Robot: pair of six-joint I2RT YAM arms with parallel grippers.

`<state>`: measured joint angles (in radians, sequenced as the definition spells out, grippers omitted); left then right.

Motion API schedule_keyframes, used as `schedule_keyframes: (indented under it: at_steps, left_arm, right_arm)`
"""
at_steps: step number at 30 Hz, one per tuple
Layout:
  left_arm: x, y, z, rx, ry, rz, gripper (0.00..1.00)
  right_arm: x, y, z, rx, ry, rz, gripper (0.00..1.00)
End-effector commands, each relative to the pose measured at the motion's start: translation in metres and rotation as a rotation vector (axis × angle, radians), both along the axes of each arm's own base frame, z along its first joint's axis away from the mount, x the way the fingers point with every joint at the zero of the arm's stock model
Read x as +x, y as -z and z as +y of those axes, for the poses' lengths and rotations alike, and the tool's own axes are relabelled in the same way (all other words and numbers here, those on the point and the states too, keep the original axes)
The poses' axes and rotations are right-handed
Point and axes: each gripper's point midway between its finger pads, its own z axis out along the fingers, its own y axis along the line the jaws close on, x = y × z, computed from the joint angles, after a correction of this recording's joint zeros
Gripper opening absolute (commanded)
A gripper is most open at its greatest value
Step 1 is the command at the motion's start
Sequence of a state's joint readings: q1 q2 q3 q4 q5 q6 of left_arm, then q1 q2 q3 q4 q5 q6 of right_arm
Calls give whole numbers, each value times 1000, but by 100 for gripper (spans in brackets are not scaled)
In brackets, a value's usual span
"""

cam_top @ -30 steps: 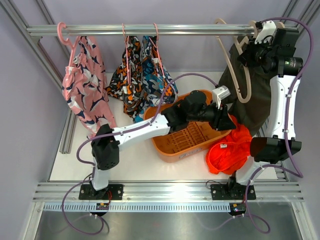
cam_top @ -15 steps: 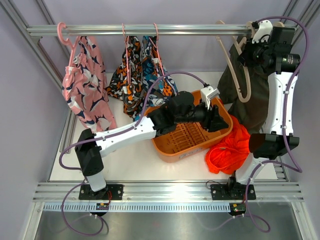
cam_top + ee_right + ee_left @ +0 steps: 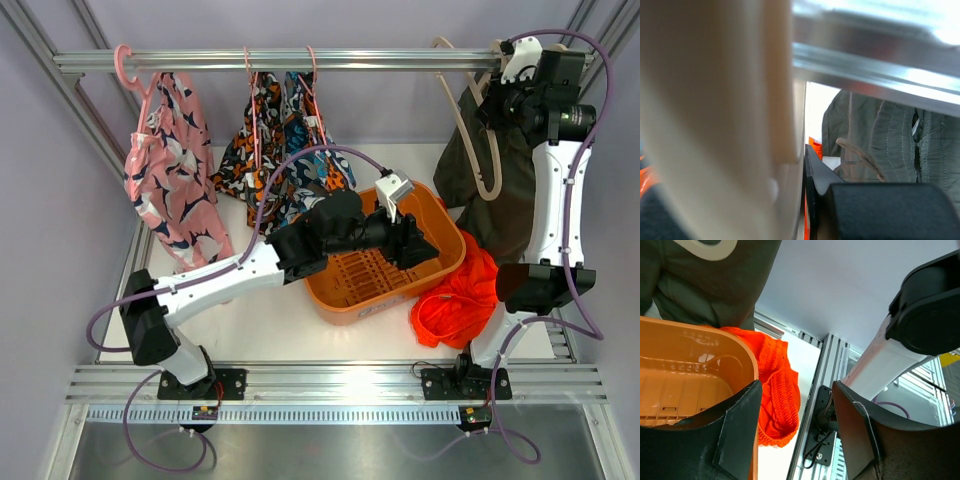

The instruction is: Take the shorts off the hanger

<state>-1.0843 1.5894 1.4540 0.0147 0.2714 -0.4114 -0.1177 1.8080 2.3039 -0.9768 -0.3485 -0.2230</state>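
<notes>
The dark olive green shorts [image 3: 512,195] hang on a beige hanger [image 3: 470,130] at the right end of the rail. My right gripper [image 3: 506,72] is up at the rail, shut on the hanger's top; in the right wrist view one black finger [image 3: 815,175] presses against the beige hanger [image 3: 730,125], with the olive shorts [image 3: 890,145] behind. The orange-red shorts [image 3: 460,295] lie on the table beside the basket and show in the left wrist view [image 3: 777,395]. My left gripper [image 3: 415,245] [image 3: 795,435] is open and empty over the orange basket [image 3: 350,290].
Printed blue-orange shorts [image 3: 280,150] hang on pink hangers mid-rail. A pink printed pair [image 3: 165,175] hangs at the left. The rail [image 3: 300,60] spans the back. The right arm's lower link [image 3: 910,340] stands close to my left gripper. The basket wall [image 3: 695,375] is at its left finger.
My left arm has drawn back to the left over the basket, away from the orange-red shorts. My right gripper stays at the hanger's top, shifted slightly.
</notes>
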Motion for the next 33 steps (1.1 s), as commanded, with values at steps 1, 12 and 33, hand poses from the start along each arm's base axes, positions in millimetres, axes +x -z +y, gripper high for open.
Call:
schedule_keyframes:
  at_steps: [1,12,33]
  left_arm:
    - [4,-28,14,-64,-54,-75,64]
    - [4,-38,36,-69,-102,-120,74]
    - [3,-51,96,-65,-239,-208,82]
  right_arm:
    - [7,-4,-2,-31,15,-17,3]
    - [9,7,-2,-46,8,6,17]
    - [-118,-78,12,-93,-96,-235,92]
